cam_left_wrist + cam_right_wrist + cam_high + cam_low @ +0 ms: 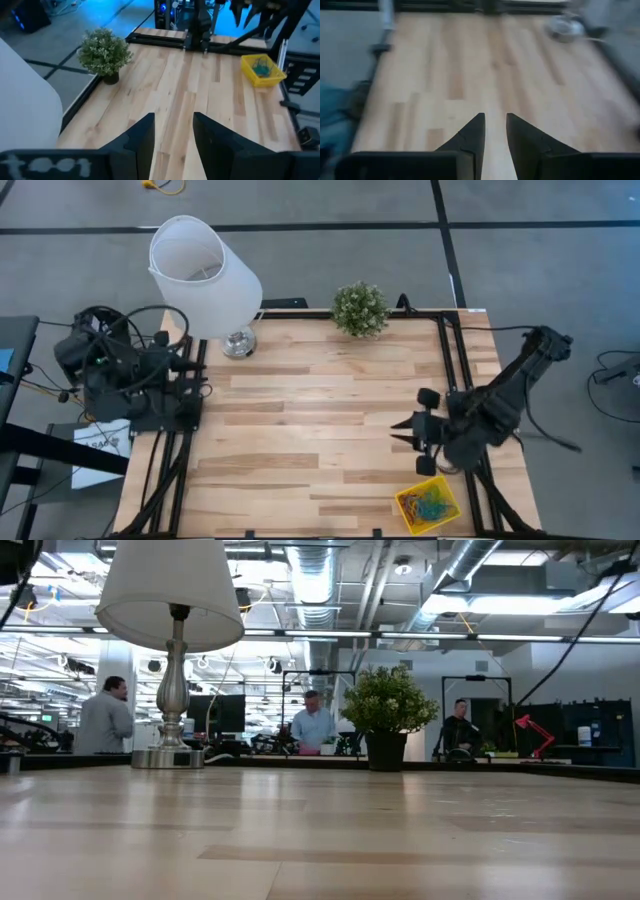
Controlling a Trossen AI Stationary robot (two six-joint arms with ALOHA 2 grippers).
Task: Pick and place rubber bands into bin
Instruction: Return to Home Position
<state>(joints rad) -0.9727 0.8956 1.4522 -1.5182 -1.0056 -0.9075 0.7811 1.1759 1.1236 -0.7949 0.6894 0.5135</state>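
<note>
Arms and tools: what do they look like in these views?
The left arm and right arm are dark and jointed; loops of black cable crowd the left one. The left tool and right tool each have two black wedge-shaped fingers tapering to points. White lettering, unreadable, marks the left tool's base.

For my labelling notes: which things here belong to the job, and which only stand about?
Job: bands, in the bin; right end effector, near it.
Standing about: lamp; plant; left end effector, waiting; people in the room.
</note>
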